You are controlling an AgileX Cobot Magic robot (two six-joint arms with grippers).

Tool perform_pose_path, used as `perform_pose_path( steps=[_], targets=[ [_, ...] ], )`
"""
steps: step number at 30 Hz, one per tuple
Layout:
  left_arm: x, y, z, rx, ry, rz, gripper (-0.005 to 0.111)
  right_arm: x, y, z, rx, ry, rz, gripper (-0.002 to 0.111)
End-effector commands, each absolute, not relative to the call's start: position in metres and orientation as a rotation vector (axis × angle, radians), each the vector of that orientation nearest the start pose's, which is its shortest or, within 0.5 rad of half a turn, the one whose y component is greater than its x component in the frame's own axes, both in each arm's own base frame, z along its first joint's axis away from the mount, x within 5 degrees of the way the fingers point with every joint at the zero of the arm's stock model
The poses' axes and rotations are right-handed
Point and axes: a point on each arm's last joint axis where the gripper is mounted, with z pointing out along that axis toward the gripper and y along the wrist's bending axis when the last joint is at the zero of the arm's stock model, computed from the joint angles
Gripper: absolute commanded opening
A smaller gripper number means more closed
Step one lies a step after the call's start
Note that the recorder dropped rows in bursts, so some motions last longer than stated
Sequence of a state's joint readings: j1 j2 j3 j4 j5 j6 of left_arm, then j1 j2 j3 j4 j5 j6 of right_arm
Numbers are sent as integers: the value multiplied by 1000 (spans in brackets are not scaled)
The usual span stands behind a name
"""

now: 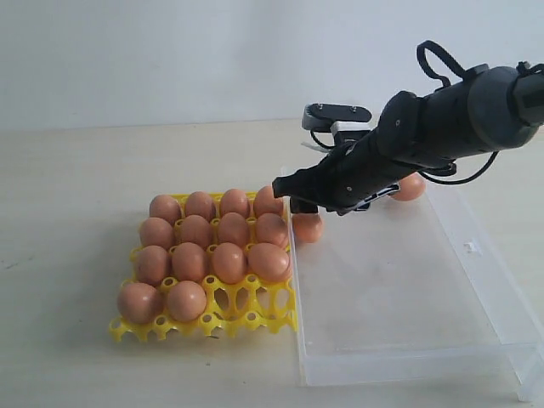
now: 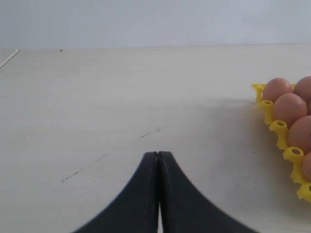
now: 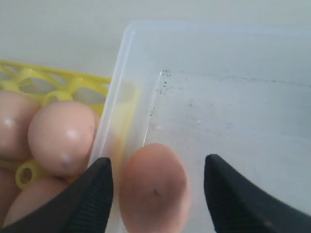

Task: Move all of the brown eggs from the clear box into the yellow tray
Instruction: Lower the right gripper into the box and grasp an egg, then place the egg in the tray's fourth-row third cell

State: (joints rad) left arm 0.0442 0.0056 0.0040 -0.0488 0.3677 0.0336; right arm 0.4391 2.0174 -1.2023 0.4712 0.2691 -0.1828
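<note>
Tabletop [image 2: 97,97] lies pale, scuffed under yellow tray [image 1: 123,327] — white wall [image 1: 170,51] behind

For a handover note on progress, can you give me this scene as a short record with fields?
yellow tray: fourteen eggs; two near-row cups empty
clear box: two eggs left
right gripper: open, straddling the near egg by the tray-side wall, not clamped
far egg: partly hidden behind the right arm
left gripper: shut, over bare table
</note>
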Motion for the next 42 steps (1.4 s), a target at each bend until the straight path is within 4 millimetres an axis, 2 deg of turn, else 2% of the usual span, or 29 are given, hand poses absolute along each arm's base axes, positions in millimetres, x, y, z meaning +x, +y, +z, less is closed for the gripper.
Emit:
perform_pose_path(
  steps=[1,4,6,8,10,11,14,16,21,27,28,32,36,39,42],
  targets=[
    [53,0,181,-44,1836,-6,0,369,182,124,-259,2590,409,54],
    [53,0,181,-44,1836,-6,0,373,184,119,-269,2604,409,52],
    [53,0,181,-44,1836,-6,0,375,186,117,-285,2616,414,45],
    [53,0,181,-44,1836,-6,0,377,188,118,-307,2625,422,27],
    [53,0,181,-44,1836,-6,0,377,189,122,-331,2632,428,5],
    [53,0,181,-44,1836,-6,0,377,189,124,-339,2627,425,0],
    [53,0,181,-44,1836,-6,0,373,185,134,-372,2583,391,0],
    [53,0,181,-44,1836,-6,0,360,183,148,-375,2466,357,0],
    [53,0,181,-44,1836,-6,0,314,189,166,-364,2233,355,0],
    [53,0,181,-44,1836,-6,0,263,216,178,-429,2055,610,0],
    [53,0,181,-44,1836,-6,0,251,223,175,-445,2021,711,0],
    [53,0,181,-44,1836,-6,0,234,230,157,-488,2030,832,0],
    [53,0,181,-44,1836,-6,0,230,238,136,-512,2058,942,0],
    [53,0,181,-44,1836,-6,0,230,239,119,-499,2095,953,0],
    [53,0,181,-44,1836,-6,0,231,241,111,-500,2085,969,0]
  ],
)
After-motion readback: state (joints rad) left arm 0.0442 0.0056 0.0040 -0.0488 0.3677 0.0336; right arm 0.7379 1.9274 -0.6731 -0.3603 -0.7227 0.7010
